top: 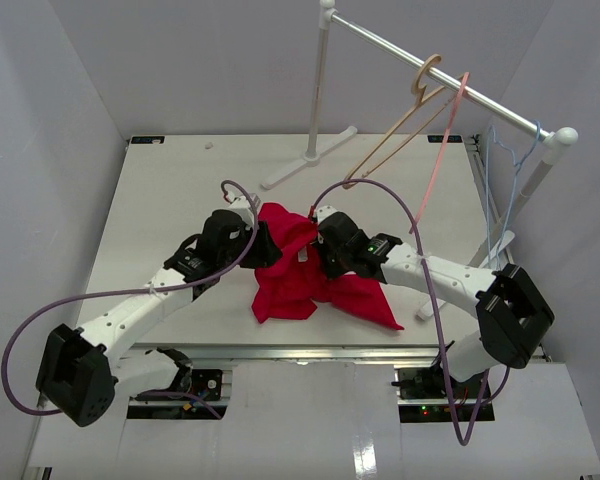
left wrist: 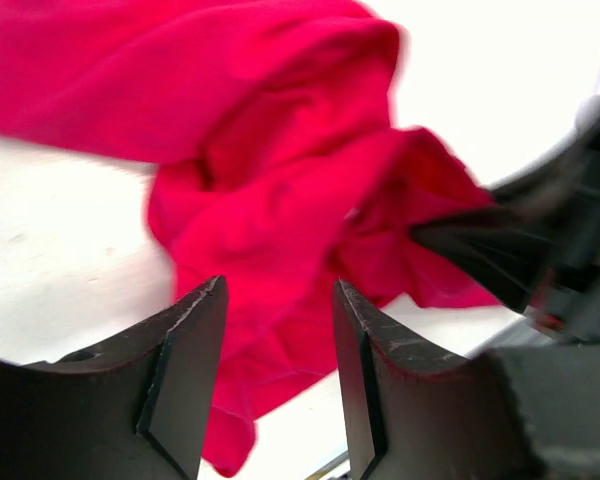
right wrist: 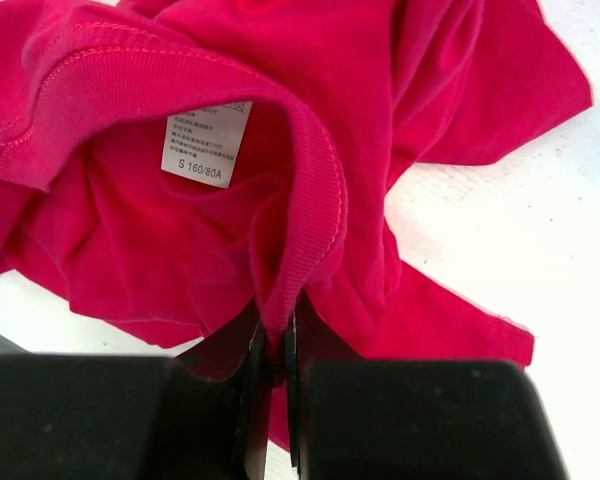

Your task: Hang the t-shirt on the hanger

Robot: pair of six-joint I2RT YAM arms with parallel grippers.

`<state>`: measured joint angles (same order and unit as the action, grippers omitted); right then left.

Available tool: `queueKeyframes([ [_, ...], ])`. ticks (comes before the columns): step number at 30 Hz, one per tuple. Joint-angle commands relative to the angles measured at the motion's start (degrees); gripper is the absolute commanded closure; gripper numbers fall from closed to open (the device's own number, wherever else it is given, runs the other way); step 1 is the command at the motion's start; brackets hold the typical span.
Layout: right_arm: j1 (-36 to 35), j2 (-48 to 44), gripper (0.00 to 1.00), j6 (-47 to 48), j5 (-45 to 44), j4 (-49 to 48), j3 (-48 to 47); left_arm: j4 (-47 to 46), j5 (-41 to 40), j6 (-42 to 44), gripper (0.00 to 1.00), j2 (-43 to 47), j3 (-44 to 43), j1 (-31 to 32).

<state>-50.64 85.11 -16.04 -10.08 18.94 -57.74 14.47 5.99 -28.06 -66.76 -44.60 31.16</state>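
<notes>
The right gripper (right wrist: 277, 365) is clenched on the t-shirt (right wrist: 180, 230) at its ribbed neck edge. The left gripper (left wrist: 280, 300) gapes released, with bunched cloth just ahead. The shirt's long axis cannot be told.

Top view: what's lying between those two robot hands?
The bunched red t-shirt fills the gap between the left gripper and right gripper in the top view; the right jaws pinch its collar.

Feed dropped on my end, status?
Right gripper shut on t-shirt collar. Left gripper open and empty. Blue hanger on rack, bare.
</notes>
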Motion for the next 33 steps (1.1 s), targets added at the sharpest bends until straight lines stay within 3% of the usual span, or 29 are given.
queueKeyframes([
  [1,0.3,0.3,0.92,-0.1,3.3,-2.6,-1.9,0.1,-8.2,3.2,0.45,2.1,-0.3,6.6],
  [11,0.3,-2.8,0.92,-0.8,3.0,-4.3,0.1,0.4,-20.7,2.8,0.45,-6.7,-2.1,13.8],
  [17,0.3,-6.3,0.92,-1.2,3.4,-5.6,3.5,1.7,-30.1,2.3,0.46,-12.2,-4.5,14.3],
  [23,0.2,-10.9,0.92,-2.1,4.3,-7.2,7.9,5.0,-40.2,-0.7,0.51,-8.2,-5.3,14.1],
  [33,-3.4,-16.1,0.92,-4.6,6.0,-12.3,14.2,7.4,-37.5,0.9,0.56,-7.8,-8.3,11.7],
])
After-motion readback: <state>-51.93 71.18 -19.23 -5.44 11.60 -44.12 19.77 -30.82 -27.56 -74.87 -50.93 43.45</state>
